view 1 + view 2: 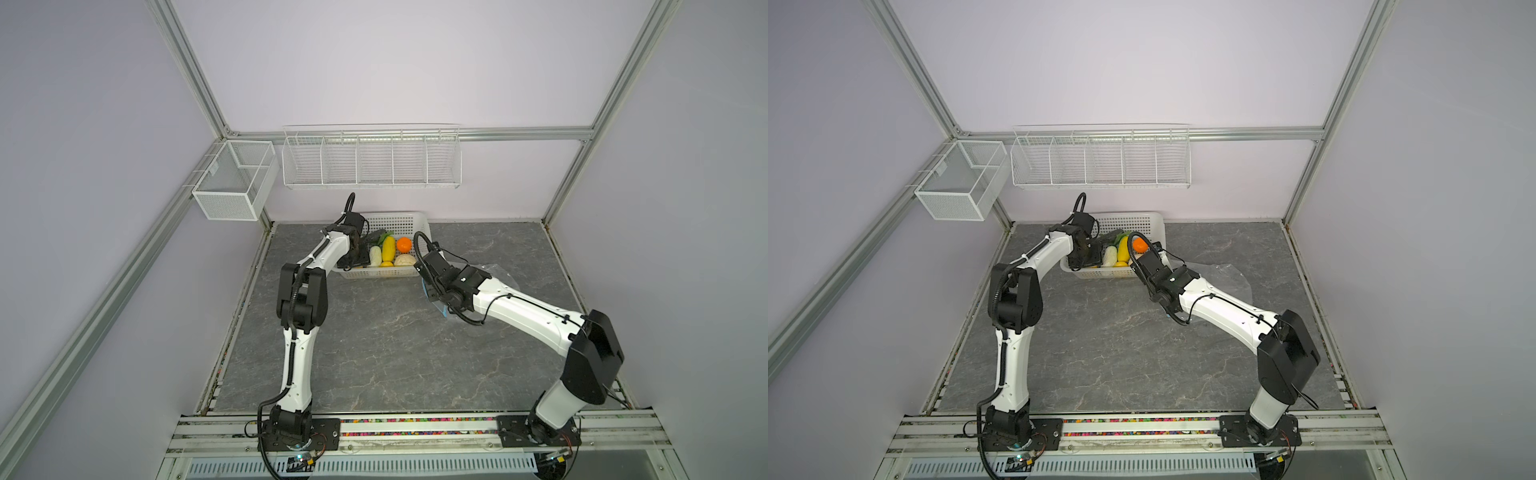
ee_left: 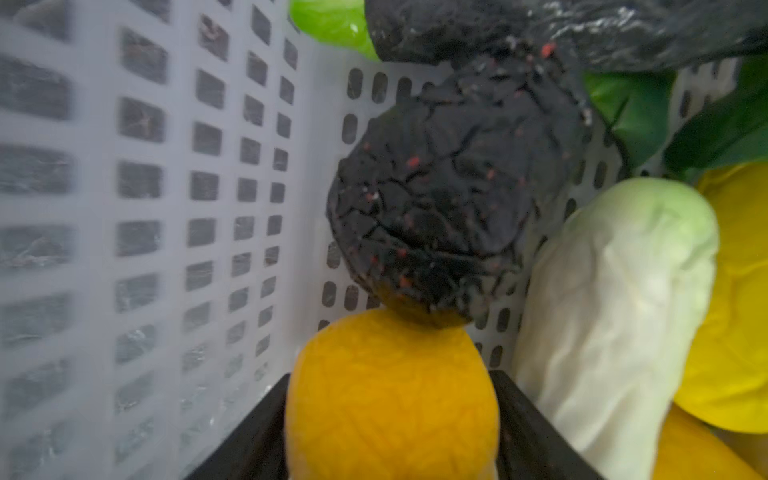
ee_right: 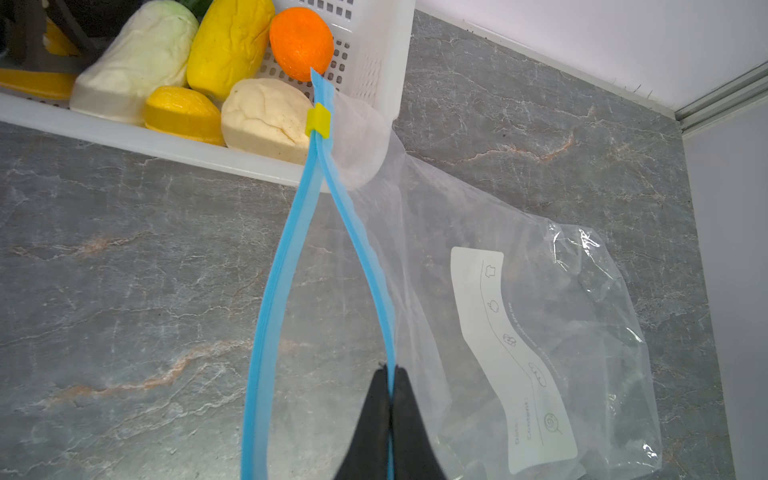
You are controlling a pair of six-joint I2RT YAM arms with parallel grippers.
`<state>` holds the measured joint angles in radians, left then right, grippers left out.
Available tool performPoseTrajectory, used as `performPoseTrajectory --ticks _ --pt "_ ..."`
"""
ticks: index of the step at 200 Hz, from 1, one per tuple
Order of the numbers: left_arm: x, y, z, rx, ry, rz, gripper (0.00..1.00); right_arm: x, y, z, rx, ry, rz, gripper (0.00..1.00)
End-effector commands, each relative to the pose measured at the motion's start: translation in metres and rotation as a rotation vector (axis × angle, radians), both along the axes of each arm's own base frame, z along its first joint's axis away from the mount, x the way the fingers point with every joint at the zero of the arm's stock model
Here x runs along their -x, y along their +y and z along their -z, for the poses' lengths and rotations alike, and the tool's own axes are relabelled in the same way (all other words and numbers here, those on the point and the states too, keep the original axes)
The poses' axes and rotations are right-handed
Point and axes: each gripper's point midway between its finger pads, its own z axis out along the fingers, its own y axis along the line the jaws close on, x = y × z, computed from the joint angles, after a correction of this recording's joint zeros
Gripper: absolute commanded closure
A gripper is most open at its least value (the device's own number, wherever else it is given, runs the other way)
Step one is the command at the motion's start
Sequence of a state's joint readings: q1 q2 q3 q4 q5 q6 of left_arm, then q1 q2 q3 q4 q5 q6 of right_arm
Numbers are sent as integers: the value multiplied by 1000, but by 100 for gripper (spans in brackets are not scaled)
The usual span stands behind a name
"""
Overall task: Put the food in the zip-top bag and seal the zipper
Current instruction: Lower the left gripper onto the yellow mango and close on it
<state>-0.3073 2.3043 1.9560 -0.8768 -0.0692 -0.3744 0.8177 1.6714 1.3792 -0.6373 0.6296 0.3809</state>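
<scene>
Left pincer (image 2: 392, 376) astride orange piece (image 2: 390, 424), black piece (image 2: 453, 199) seemingly against it.

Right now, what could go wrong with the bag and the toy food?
The right tool pinches just one blue side of the zipper, so the strip might slip out and the zip-top bag mouth flop shut. In the basket, the black piece rests against the yellow-orange piece that the left tool straddles; lifting it could send the black one rolling.
</scene>
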Motion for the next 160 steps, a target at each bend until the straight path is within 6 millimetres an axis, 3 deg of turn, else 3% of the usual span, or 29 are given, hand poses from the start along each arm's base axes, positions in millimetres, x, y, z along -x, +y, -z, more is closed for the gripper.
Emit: performPoseTrajectory --ticks 1,80,160 --pt "9 3 7 3 50 -7 31 -2 1 7 3 12 -2 94" --pt "10 6 -10 7 6 -21 50 -1 1 1 -7 0 -9 94" --pt "15 -1 -54 84 -81 -22 60 -2 5 -6 -54 11 -24 94"
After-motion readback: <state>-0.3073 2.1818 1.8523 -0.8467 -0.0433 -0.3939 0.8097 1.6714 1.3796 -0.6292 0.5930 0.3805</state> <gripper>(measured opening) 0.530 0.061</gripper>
